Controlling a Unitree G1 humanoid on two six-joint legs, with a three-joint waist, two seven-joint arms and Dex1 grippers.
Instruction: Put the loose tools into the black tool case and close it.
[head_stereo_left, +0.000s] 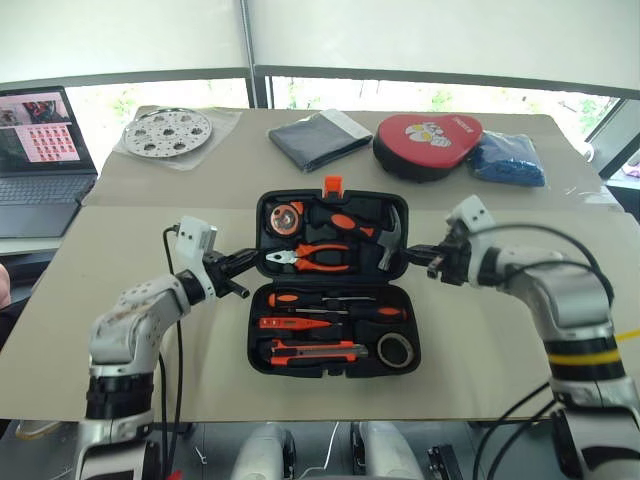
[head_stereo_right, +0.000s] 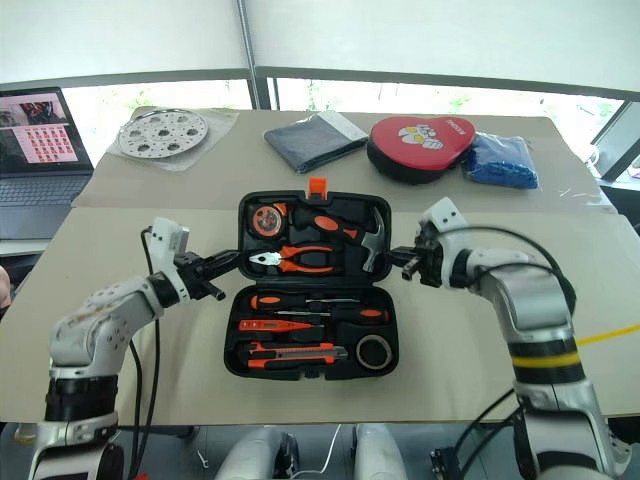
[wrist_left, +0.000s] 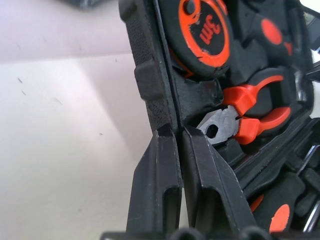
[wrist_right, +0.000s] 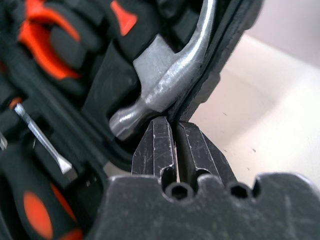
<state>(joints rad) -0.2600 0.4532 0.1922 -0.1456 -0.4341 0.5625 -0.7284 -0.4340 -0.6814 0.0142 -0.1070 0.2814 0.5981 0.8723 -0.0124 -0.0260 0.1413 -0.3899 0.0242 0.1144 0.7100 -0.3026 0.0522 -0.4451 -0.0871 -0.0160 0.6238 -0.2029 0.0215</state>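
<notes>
- Black tool case (head_stereo_left: 331, 282), frame centre, lies open; its long axis runs top to bottom, hinge crosswise at mid-height.
- Left gripper (head_stereo_left: 240, 263), pressed together, pinches the upper half's left rim.
- Right gripper (head_stereo_left: 428, 258), likewise pressed together, pinches the right rim beside the hammer (wrist_right: 165, 80).
- 2 screwdrivers (head_stereo_left: 335, 305), utility knife (head_stereo_left: 315, 351) and tape roll (head_stereo_left: 397, 349) sit in the lower half.

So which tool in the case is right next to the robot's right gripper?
The hammer. Its silver head sits at the case's right edge, right where the right gripper pinches the rim. The pliers lie in the middle; the tape measure sits far over on the left.
</notes>
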